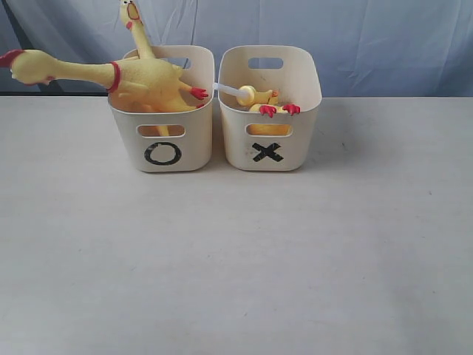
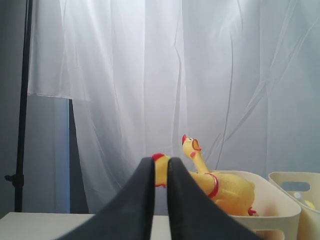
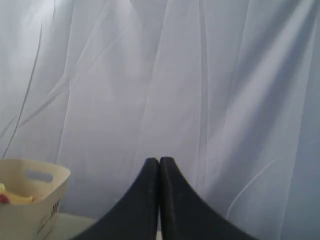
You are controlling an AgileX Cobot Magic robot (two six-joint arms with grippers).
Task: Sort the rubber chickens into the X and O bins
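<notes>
In the exterior view two cream bins stand side by side, touching or nearly so, toward the back of the pale tabletop (image 1: 236, 259), in front of a white curtain (image 1: 369, 37). The O bin (image 1: 162, 140) is on the left and the X bin (image 1: 270, 137) on the right. One long chicken (image 1: 140, 80) lies across the O bin's rim, its neck and head stretching out past the left side, its red feet pointing toward the X bin. A second long chicken (image 1: 133, 22) stands upright behind it, beak open and head well above the rim. In the X bin the shorter chickens (image 1: 267, 100) lie low, with red feet hooked at the near rim; their number is unclear. No arm shows here. In the left wrist view the left end effector (image 2: 160, 160) hangs in the air with its dark fingers (image 2: 147, 180) drawn to a narrow slit, gripping nothing; beyond it are both long chickens in the O bin and an edge of the X bin. In the right wrist view the right end effector (image 3: 159, 160) has its fingers pressed together, empty, with one cream bin (image 3: 35, 200) off to the side, its mark unseen.
</notes>
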